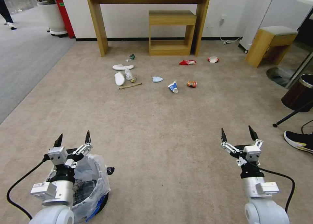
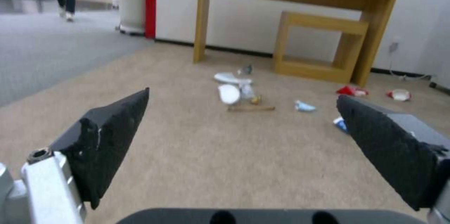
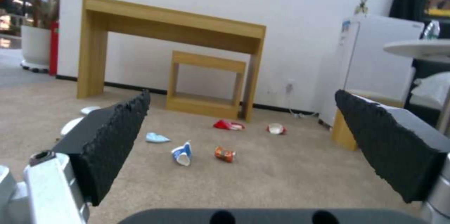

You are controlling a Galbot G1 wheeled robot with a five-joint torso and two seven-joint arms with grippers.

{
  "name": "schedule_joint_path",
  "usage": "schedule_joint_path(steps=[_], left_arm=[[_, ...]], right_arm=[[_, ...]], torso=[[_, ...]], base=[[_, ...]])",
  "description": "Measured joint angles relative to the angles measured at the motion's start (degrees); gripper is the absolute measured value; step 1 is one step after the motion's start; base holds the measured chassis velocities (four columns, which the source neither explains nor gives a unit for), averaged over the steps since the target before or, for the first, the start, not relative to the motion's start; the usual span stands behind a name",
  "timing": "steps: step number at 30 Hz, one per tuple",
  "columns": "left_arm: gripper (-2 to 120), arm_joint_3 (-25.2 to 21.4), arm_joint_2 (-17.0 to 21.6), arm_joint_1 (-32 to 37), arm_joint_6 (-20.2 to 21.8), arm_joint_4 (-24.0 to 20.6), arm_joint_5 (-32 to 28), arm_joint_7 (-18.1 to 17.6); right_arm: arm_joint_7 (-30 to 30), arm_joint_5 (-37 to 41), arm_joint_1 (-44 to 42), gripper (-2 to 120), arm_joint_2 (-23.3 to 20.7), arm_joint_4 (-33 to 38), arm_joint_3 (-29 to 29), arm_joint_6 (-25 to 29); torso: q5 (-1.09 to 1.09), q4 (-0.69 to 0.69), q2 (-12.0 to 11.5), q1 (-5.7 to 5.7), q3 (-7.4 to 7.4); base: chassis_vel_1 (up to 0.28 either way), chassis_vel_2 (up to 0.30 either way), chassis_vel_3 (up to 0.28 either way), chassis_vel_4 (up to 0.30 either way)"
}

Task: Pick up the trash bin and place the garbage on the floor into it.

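From the head view, the beige short-pile floor (image 1: 163, 126) carries scattered garbage (image 1: 156, 77) near the wooden table: white slippers (image 1: 121, 72), a thin wooden stick (image 1: 130, 85), a crumpled blue-white paper cup (image 1: 173, 86). The trash bin (image 1: 93, 185), round, lined with crinkled clear plastic, sits under the left gripper (image 1: 72, 139), whose pointed black fingers stand spread above its rim. The right gripper (image 1: 238, 132) hovers well apart, fingers spread too.

Left wrist view: rough dark fingers (image 2: 112, 129) frame the distant slippers.

Right wrist view: ribbed fingers (image 3: 117, 136) flank the cup
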Motion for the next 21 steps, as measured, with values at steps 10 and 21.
schedule_joint_path(steps=[10, 21], left_arm=[[100, 1.5, 2.6, 0.9, 0.1, -2.1, -1.8, 2.5], [100, -0.4, 4.8, 2.9, -1.6, -5.3, 2.5, 2.9]], right_arm=[[0.4, 2.6, -2.7, 100, -2.5, 1.0, 1.5, 0.2], [0.7, -1.5, -4.2, 100, -0.2, 4.1, 0.5, 1.4]], torso=[[0.0, -0.01, 0.0, 0.0, 0.0], [-0.01, -0.01, 0.0, 0.0, 0.0]], base=[[0.0, 0.0, 0.0, 0.0], [0.0, 0.0, 0.0, 0.0]])
